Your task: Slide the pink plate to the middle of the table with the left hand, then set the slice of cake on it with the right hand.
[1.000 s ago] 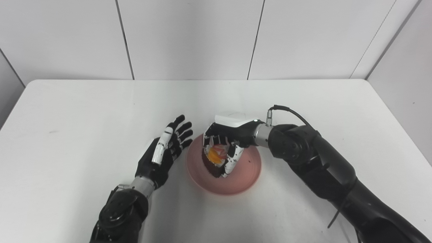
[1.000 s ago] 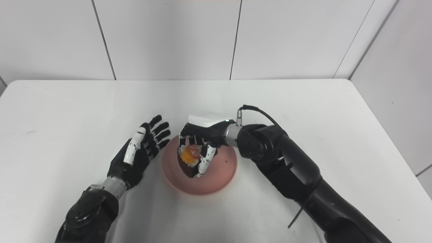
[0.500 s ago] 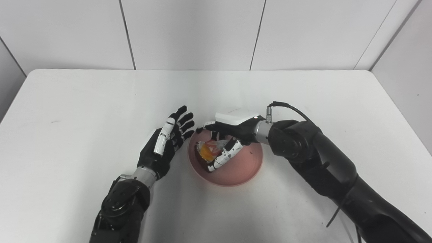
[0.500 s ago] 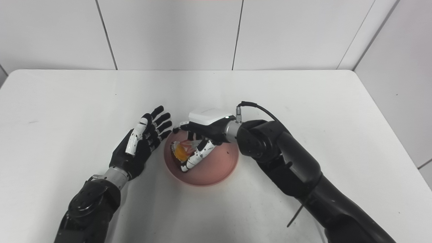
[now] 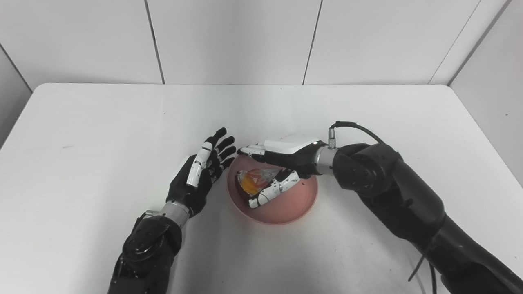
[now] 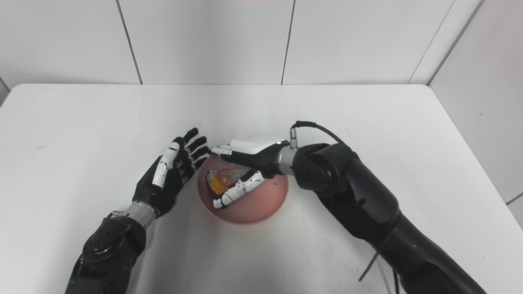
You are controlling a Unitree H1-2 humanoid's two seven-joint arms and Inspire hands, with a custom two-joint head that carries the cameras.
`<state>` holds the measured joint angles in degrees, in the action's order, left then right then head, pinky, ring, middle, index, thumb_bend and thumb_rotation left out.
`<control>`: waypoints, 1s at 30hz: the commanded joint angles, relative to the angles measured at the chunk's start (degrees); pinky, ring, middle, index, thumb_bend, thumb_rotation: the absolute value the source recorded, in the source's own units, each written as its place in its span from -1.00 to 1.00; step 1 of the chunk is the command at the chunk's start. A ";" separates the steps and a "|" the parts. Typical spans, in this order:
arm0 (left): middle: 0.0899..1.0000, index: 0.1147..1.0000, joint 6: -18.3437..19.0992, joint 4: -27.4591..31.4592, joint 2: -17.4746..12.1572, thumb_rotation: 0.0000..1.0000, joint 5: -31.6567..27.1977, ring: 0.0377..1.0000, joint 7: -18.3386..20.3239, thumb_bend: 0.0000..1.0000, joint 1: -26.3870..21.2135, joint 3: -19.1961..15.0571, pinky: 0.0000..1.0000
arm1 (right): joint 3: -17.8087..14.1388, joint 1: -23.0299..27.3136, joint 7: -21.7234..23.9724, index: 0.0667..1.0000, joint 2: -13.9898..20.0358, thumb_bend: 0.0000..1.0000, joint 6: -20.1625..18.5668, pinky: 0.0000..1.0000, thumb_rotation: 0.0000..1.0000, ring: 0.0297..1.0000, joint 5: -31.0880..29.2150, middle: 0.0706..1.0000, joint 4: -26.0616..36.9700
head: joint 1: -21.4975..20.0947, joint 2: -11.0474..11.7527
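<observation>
Left eye view: right hand (image 5: 282, 163) was wrapped round cake (image 5: 254, 183) a second ago, now fingers spread, letting go. Cake lies on plate (image 5: 292, 206), under that hand. Left hand (image 5: 200, 177) spread, empty, just beside plate. Job looks nearly done.
</observation>
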<state>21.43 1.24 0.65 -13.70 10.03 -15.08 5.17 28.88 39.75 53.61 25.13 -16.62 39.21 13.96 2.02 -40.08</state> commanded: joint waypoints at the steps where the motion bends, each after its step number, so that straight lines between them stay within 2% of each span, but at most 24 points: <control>1: 0.90 0.88 2.90 -1.44 -0.52 1.00 0.45 0.90 -0.17 -0.29 1.23 -0.03 0.88 | -4.16 0.18 -5.21 1.00 0.95 0.98 2.86 0.84 0.82 0.99 -2.10 1.00 3.43 | 0.12 0.01; 6: 0.88 0.84 1.52 -1.42 -0.48 1.00 0.57 0.87 -0.36 -0.25 1.66 -0.55 0.85 | -10.32 -2.21 -11.10 1.00 0.27 0.81 4.43 0.80 0.87 0.95 -5.72 1.00 6.20 | -0.33 0.53; 9: 0.89 0.88 1.49 -1.13 -0.57 1.00 0.67 0.86 -0.60 -0.22 1.99 -0.91 0.84 | -13.20 -4.18 -14.95 1.00 -0.42 0.76 4.93 0.67 0.98 0.94 -7.43 1.00 5.92 | -0.32 0.60; 11: 0.89 0.88 1.00 -0.81 -0.75 1.00 0.74 0.87 -0.62 -0.21 2.33 -1.22 0.84 | -15.68 -6.44 -18.32 1.00 -0.97 0.73 6.06 0.71 1.00 0.98 -9.50 1.00 5.16 | -0.41 0.75; 13: 0.89 0.87 0.58 -0.21 -0.91 1.00 1.01 0.87 -0.81 -0.21 2.78 -1.44 0.85 | -17.51 -8.30 -20.62 1.00 -1.72 0.76 5.52 0.72 1.00 0.99 -10.94 1.00 4.83 | -0.54 0.86; 14: 0.89 0.87 -0.31 0.20 -1.00 1.00 1.53 0.87 -1.12 -0.21 3.25 -1.55 0.85 | -18.84 -9.91 -22.57 1.00 -2.94 0.69 5.08 0.74 1.00 0.99 -11.87 1.00 4.71 | -0.83 1.01; 17: 0.89 0.88 -3.40 1.01 -1.13 1.00 3.07 0.88 -1.80 -0.20 4.62 -1.89 0.84 | -22.68 -15.28 -28.34 1.00 -7.39 0.81 3.16 0.74 1.00 1.00 -14.42 1.00 4.82 | -0.96 1.19; 18: 0.89 0.88 -5.65 1.34 -1.22 1.00 4.25 0.88 -2.16 -0.20 5.44 -1.84 0.84 | -24.99 -18.87 -32.37 1.00 -10.61 0.82 5.34 0.74 1.00 1.00 -16.89 1.00 3.88 | -0.87 1.39; 19: 0.91 0.90 -7.26 1.54 -1.24 1.00 5.15 0.89 -2.36 -0.19 6.00 -1.85 0.85 | -26.51 -21.32 -35.29 1.00 -12.81 0.70 7.13 0.89 1.00 1.00 -18.70 1.00 3.15 | -0.87 1.39; 20: 0.93 0.91 -9.98 1.61 -1.61 1.00 6.59 0.91 -2.46 -0.19 6.80 -1.58 0.87 | -27.66 -24.70 -38.37 1.00 -15.05 0.63 9.30 0.95 1.00 1.00 -20.08 1.00 2.31 | -0.83 1.46; 22: 0.96 0.95 -13.65 1.77 -2.15 1.00 8.60 0.94 -2.49 -0.18 8.09 -1.20 0.90 | -28.61 -29.49 -41.65 1.00 -17.88 0.51 11.97 0.99 1.00 1.00 -22.21 1.00 1.31 | -0.79 1.53; 23: 0.99 0.98 -14.86 1.88 -2.35 1.00 9.27 0.98 -2.48 -0.18 8.62 -1.09 0.96 | -28.76 -31.25 -42.59 1.00 -18.88 0.36 12.86 1.00 1.00 1.00 -23.20 1.00 1.00 | -0.77 1.55; 24: 0.99 0.99 -15.71 2.59 -2.53 1.00 10.61 0.99 -2.94 -0.17 9.57 -0.81 0.98 | -29.04 -33.08 -43.68 1.00 -19.95 0.30 15.31 1.00 1.00 1.00 -25.01 1.00 -0.28 | -0.42 1.57; 27: 1.00 1.00 -16.93 4.35 -2.60 1.00 13.23 1.00 -4.16 -0.15 11.70 -0.52 1.00 | -29.61 -35.40 -46.33 1.00 -21.92 0.14 20.36 1.00 1.00 1.00 -28.23 1.00 -3.90 | 0.13 1.68; 28: 1.00 1.00 -17.22 4.88 -2.47 1.00 13.60 1.00 -4.50 -0.16 12.41 -0.62 1.00 | -29.88 -35.32 -47.24 1.00 -22.37 0.09 22.10 1.00 1.00 1.00 -29.13 1.00 -5.57 | 0.38 1.77; 29: 1.00 1.00 -17.42 5.23 -2.42 1.00 13.80 1.00 -4.71 -0.17 12.90 -0.72 1.00 | -29.96 -35.23 -47.95 1.00 -22.64 -0.03 23.40 1.00 1.00 1.00 -29.72 1.00 -6.77 | 0.49 1.85; 30: 1.00 1.00 -17.48 5.48 -2.44 1.00 13.88 1.00 -4.79 -0.17 13.25 -0.83 1.00 | -29.98 -35.02 -48.61 1.00 -22.81 -0.04 24.41 1.00 1.00 1.00 -30.02 1.00 -7.81 | 0.62 1.96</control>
<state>4.24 5.73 -1.14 -1.07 6.25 -3.45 4.79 -0.93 2.46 6.66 2.79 3.20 10.34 6.16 2.46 -38.23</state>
